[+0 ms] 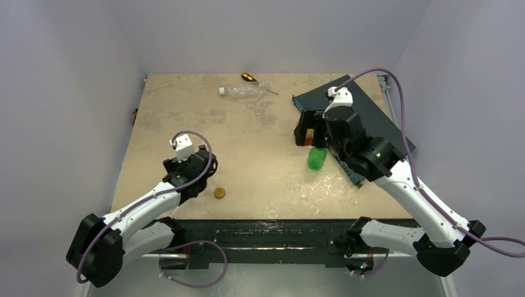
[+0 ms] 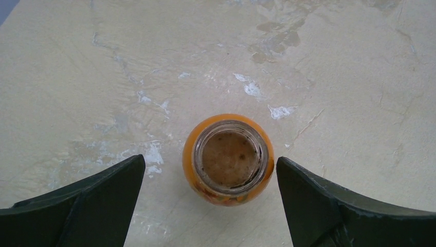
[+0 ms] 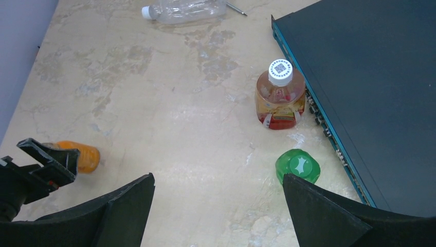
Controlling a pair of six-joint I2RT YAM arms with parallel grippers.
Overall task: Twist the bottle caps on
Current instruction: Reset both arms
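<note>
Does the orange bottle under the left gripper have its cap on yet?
No, the orange bottle stands open-mouthed below the open left gripper, with no cap on it.

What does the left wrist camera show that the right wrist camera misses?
Only the left wrist view looks straight down into the orange bottle, showing its open mouth with no cap on it. Only the right wrist view shows an amber bottle with a white cap, a green bottle that is also capped, a clear bottle lying on its side, and a dark flat panel. Both views show the orange bottle and the beige table. Each is framed by its own open tool, the left tool and the right tool.
</note>
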